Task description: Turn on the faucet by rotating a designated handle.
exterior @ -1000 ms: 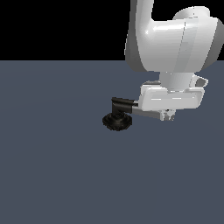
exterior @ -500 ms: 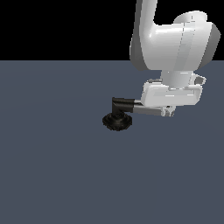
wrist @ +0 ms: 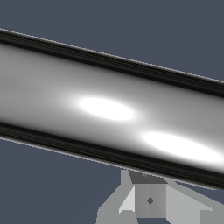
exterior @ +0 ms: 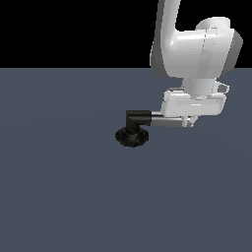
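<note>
The faucet (exterior: 131, 136) sits just left of centre in the exterior view: a round ridged black base on the grey floor (exterior: 64, 197), with a short black elbow rising from it. From the elbow the handle (exterior: 165, 119), a shiny silver bar, runs level toward the exterior view's right until it disappears under my wrist housing. In the wrist view the handle (wrist: 109, 109) fills the frame as a broad bright band crossing from the upper left to the lower right, so my camera is held very close above it.

My gripper (exterior: 189, 121) is down at the handle's outer end, right of centre in the exterior view. I judge I am placed there because the end farthest from the elbow gives the longest lever for turning it. One pale finger (wrist: 151, 199) shows at the lower edge of the wrist view, beyond the bar; the other is not in sight. Whether my fingers are pressed onto the bar or merely spread beside it, I cannot tell.

The step in hand appears to be swinging the handle about the elbow.
</note>
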`<state>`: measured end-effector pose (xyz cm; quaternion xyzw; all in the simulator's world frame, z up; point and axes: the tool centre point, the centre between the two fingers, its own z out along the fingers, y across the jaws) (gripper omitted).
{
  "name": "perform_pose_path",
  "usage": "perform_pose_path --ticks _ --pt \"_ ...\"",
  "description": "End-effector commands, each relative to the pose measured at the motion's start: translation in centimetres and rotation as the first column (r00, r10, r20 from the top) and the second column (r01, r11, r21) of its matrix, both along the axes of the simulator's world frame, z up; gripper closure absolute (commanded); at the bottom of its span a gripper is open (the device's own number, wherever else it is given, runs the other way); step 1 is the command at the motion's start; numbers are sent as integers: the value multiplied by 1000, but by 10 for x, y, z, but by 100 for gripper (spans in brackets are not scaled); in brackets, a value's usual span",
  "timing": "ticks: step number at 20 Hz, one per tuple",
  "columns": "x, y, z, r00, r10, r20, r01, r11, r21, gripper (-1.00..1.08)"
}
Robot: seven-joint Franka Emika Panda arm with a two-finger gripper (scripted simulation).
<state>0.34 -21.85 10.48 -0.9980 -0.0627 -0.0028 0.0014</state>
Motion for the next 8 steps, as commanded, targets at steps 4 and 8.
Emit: perform_pose_path --ticks 4,8 --pt "11 -18 -5 1000 -13 -5 13 1000 -3 108" --pt "17 -23 -5 1000 -14 -5 14 1000 -3 108"
